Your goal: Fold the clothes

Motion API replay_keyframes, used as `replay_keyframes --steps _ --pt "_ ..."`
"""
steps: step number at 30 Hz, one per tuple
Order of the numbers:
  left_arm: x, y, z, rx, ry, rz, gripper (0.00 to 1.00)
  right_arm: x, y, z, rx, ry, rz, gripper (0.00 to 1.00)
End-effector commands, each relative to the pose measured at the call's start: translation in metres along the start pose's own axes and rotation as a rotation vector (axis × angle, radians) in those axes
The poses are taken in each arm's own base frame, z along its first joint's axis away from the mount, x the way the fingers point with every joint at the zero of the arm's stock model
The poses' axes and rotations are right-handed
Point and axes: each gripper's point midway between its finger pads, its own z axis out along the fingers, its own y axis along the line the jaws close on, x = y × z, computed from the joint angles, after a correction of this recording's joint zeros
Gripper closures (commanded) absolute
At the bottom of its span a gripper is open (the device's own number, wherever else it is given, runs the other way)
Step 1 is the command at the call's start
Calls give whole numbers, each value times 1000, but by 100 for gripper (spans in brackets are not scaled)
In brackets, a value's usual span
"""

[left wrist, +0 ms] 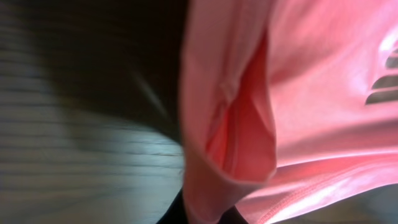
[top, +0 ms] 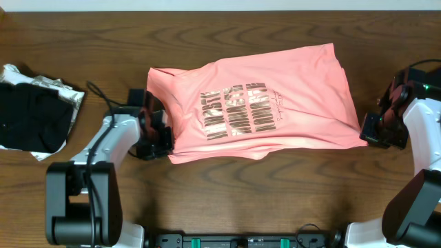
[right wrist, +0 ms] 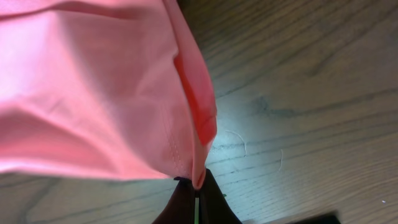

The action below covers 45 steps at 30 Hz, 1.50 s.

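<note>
Overhead: a soft salmon-pink T-shirt (top: 303,76), bronze block lettering up, lies rumpled across the wood-grain table (top: 207,21). Left wrist: the left gripper (top: 162,141) pinches its bunched edge folds. Right wrist: the right gripper (right wrist: 196,186) clamps a stitched corner.

Place: a robot lab or test bench.
Surface: a dark wood-grain table (top: 220,21), seen from a camera fixed overhead.
Rig: left arm (top: 79,200) and right arm (top: 420,200) rise from the near edge, with a black rail (top: 241,241) between them.
Work pieces: pink T-shirt (top: 255,103) in the middle; black cloth (top: 34,114) on crinkled wrap (top: 69,93) at the left.
</note>
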Motion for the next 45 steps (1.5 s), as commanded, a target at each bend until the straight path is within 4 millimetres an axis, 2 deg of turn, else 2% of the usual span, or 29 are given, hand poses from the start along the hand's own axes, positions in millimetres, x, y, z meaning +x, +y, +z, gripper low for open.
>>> replay_keyframes --steps 1,7,11,17,20,26,32,35,39,44,45 --pt "-5 11 -14 -14 -55 -35 94 0 -5 -1 12 -6 36 99" --pt "-13 12 -29 0 -115 -46 94 3 -4 -1 5 7 38 99" --pt "-26 2 -41 43 -183 -22 94 -4 -1 -2 -11 -23 42 99" --pt "-60 -12 -62 101 -358 -18 94 -39 16 -6 -106 -161 51 99" --pt "-73 -14 -67 108 -414 -13 94 -64 22 -12 -142 -261 69 99" --pt "-97 -7 -79 57 -527 -13 94 -100 26 -25 -174 -414 96 99" --pt "-108 2 -80 4 -571 -22 94 -119 31 -31 -192 -489 106 99" --pt "-109 3 -75 2 -559 -25 94 -123 36 -23 -193 -483 98 99" --pt "-111 6 -66 -2 -541 -30 94 -127 44 -2 -191 -448 83 99" --pt "-118 10 -51 -6 -524 -34 94 -131 58 35 -190 -389 58 99" --pt "-119 11 -47 -7 -521 -35 94 -131 61 42 -190 -376 53 96"
